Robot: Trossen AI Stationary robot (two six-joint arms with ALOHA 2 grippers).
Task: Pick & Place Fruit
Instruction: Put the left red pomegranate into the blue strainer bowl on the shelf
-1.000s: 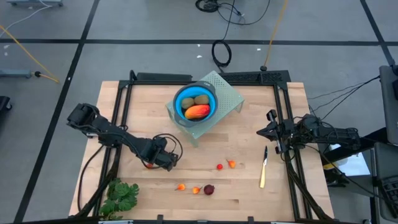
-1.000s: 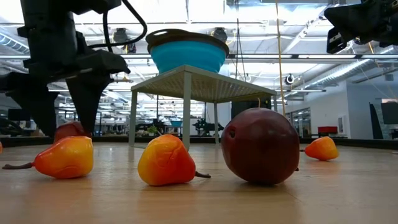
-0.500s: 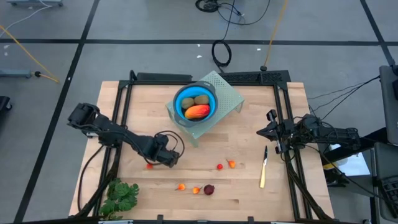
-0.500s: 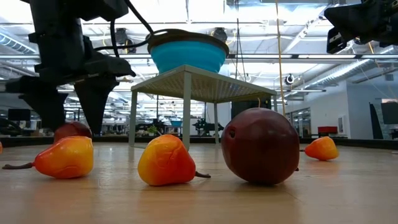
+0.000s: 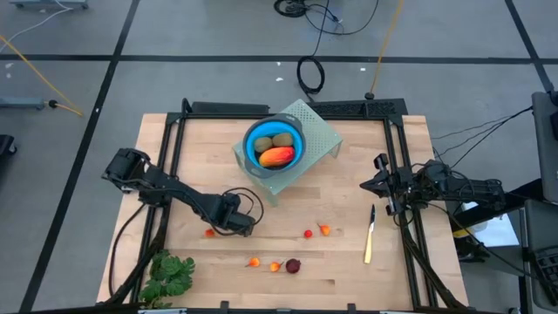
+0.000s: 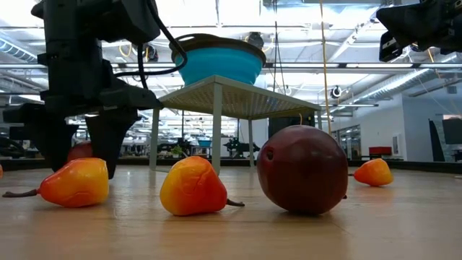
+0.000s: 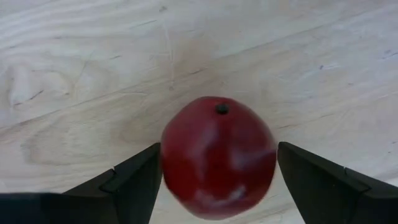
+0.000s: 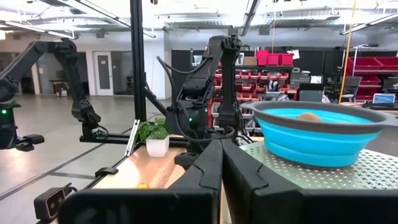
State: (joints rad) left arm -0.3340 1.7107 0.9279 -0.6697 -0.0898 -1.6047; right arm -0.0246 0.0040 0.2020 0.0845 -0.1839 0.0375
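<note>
A dark red ball [image 7: 217, 155] of the fruit lies on the wooden table at its left middle. My left gripper [image 5: 220, 226] points straight down over it, open, with one finger [image 7: 134, 180] on each side of the ball; I see no clear touch. A blue bowl [image 5: 250, 139] on a pale green stand [image 5: 318, 133] holds two brown-green ovals and a long orange-red piece [image 5: 276, 156]. A second dark red ball [image 5: 293, 265] and small orange and red pieces [image 5: 308, 234] lie near the front. My right gripper [image 8: 221, 168] hangs shut at the right edge.
A yellow-handled knife [image 5: 369, 237] lies at the right, near the right arm. A green leafy bunch [image 5: 170, 276] sits at the front left corner. A black frame [image 5: 166, 157] runs along the table's sides. Bare wood lies between the stand and the loose pieces.
My left gripper has sunk toward the table, staying open, and its fingers now stand lower on either side of the dark red ball. The ball has kept its place.
</note>
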